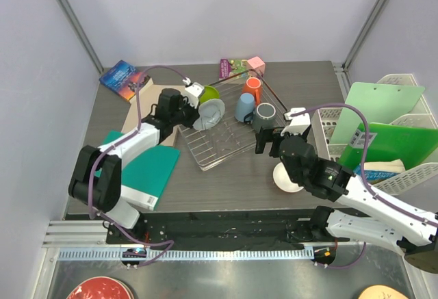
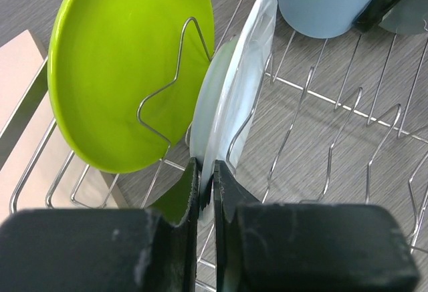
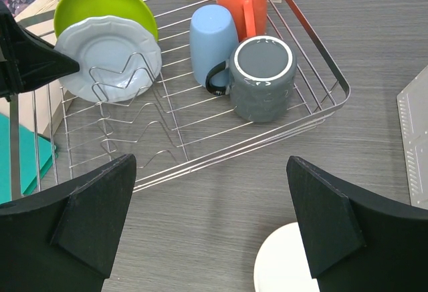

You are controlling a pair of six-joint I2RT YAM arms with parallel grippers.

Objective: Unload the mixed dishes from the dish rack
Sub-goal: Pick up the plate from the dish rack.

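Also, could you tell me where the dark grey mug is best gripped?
Probably across its round body, the right gripper coming down from above: the dark grey mug stands on end in the dish rack, and its handle points at the light blue cup close beside it, crowding that side.

The top view looks down from behind; both wrist views face the dish rack, left closest.

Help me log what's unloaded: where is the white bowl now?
Top view: the white bowl sits on the table, outside the dish rack, to its near right.
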